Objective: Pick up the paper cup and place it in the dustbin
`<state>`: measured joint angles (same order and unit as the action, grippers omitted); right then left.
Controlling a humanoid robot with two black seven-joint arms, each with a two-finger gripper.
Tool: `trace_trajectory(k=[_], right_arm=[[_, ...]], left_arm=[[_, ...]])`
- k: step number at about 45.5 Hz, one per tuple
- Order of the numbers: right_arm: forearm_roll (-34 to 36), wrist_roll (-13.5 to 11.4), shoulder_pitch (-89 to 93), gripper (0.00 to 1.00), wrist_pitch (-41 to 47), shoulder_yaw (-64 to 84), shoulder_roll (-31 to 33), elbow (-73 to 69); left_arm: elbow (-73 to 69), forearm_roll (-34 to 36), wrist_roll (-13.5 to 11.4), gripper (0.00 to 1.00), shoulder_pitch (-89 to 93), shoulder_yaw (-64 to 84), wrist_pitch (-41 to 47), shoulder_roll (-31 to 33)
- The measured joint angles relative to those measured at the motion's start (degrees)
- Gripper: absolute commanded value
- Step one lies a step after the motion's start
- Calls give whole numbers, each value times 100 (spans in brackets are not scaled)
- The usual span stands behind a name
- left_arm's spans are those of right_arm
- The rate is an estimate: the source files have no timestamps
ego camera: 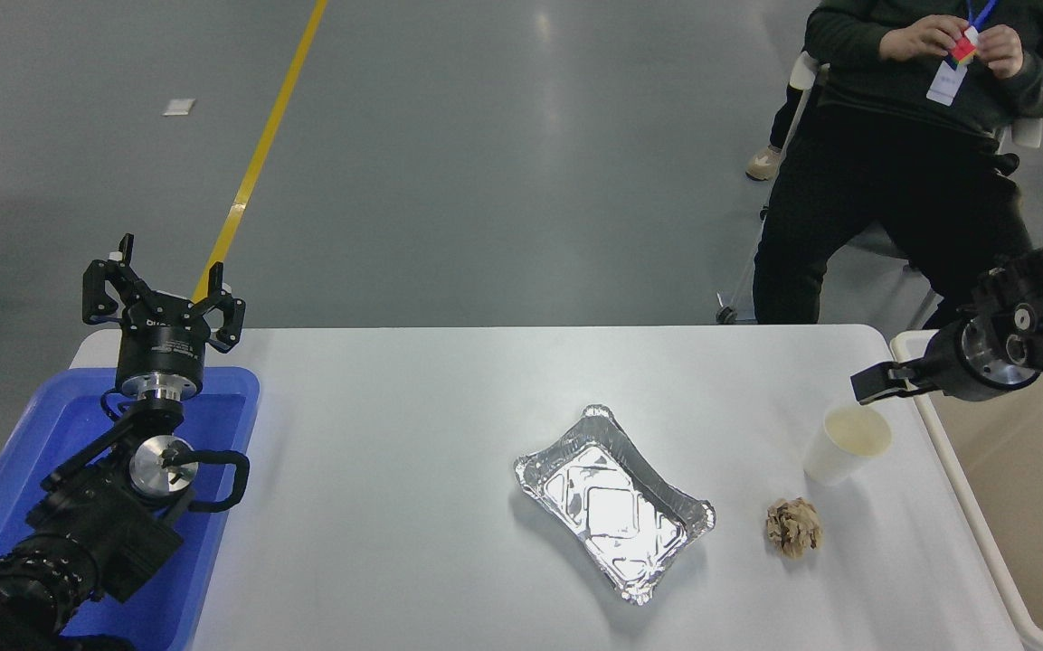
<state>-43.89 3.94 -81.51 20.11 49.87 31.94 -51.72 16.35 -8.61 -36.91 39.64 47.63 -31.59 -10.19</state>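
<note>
The paper cup [847, 443] stands upright on the white table near its right edge, white with a cream inside. The beige dustbin [1028, 515] stands just right of it, cut off by the picture's right edge. My right gripper [874, 383] comes in from the right edge, above the dustbin's far-left rim. It hangs just above and behind the cup's rim and holds nothing. I see it edge-on. My left gripper [162, 291] is parked at the lower left, open and empty.
A foil tray [613, 502] lies mid-table, and a crumpled brown paper ball [793, 527] lies in front of the cup. A blue plastic tray [51, 434] sits under my left arm. A person [901, 136] sits at the far right, handling a small coloured cube.
</note>
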Motion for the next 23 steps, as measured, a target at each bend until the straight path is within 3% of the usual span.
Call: trace_trajectory(k=[15,19,23], right_arm=[[-19,27,618,96,-362,-102,-166,366],[-20,31,756,91,-449,-122,-249,500],[-22,32,874,79,-520,-138,-308,620]], left_arm=[[0,0,0,99,0,1,2,0],[0,0,0,99,0,0,2,0],[0,0,0,99,0,0,2,0]])
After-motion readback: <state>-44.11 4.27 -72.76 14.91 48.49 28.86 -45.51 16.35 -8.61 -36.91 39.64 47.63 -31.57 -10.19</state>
